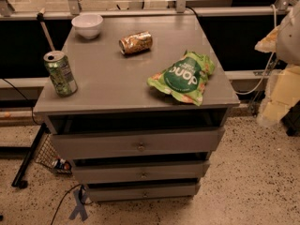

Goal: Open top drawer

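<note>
The top drawer (138, 143) is the widest and tallest of three grey fronts on a grey cabinet, with a small round metal knob (140, 147) at its centre. A dark gap shows between its front and the cabinet top. Two shorter drawers (140, 172) sit below it. My gripper (275, 102) is a pale, blurred shape at the right edge of the camera view. It is well to the right of the cabinet, apart from the drawer and its knob.
On the cabinet top (108, 78) stand a white bowl (87, 25), a green can (60, 73), a tipped brown can (136, 42) and a green chip bag (183, 77). A black stand leg (28, 161) and cables lie on the speckled floor at left.
</note>
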Controlling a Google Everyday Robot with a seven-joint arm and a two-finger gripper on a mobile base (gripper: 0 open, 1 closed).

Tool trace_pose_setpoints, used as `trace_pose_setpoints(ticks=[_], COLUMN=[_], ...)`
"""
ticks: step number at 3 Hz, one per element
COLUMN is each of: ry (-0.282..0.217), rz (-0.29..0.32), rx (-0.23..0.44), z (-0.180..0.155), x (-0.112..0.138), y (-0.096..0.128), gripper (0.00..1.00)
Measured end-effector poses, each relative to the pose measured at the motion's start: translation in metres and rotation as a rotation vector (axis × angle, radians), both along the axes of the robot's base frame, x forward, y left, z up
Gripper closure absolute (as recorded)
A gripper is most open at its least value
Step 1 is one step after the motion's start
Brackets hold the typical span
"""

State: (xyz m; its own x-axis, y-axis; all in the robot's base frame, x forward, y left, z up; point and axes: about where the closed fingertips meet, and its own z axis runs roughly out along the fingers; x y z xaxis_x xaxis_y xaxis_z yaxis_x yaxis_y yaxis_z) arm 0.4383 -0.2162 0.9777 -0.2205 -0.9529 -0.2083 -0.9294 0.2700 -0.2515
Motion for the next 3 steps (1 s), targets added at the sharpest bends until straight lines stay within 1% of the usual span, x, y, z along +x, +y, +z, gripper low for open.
trace_pose_setpoints(ticks=[1, 2, 3], ry=[0.0, -0.016, -0.036], rz=[0.0, 0.009, 0.055], rx=[0.0, 0.04, 0.108], z=[0.0, -0.012, -0.054], x=[0.0, -0.007, -0.019], y=[0.0, -0.002, -0.003], gripper=[0.0, 0.0, 0.0])
